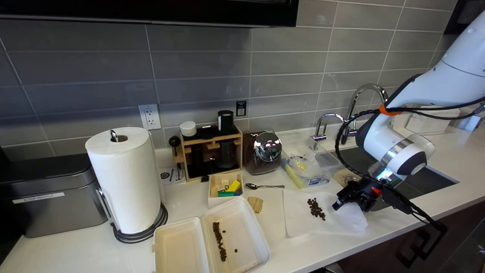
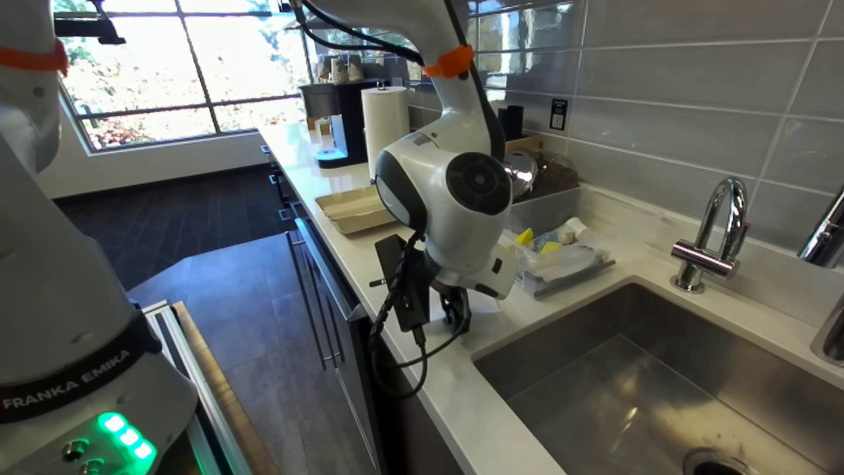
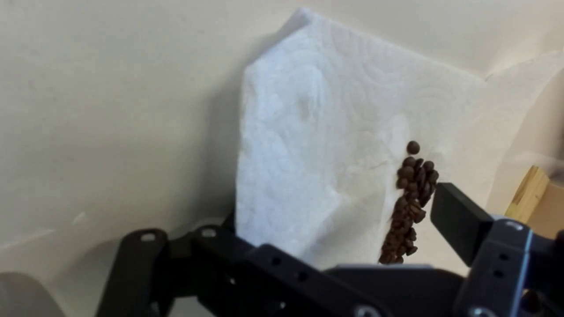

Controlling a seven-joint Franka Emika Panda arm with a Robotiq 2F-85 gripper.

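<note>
In an exterior view, the white counter spans the lower frame. The robot arm occupies the upper right. The open takeout box lies at the bottom, left of center. The paper sheet lies right of center, one edge raised. The gripper is positioned at this edge, fingers spread apart; contact with the sheet cannot be determined. In the wrist view, the bean pile rests on the paper sheet, right of center, near one finger.
</note>
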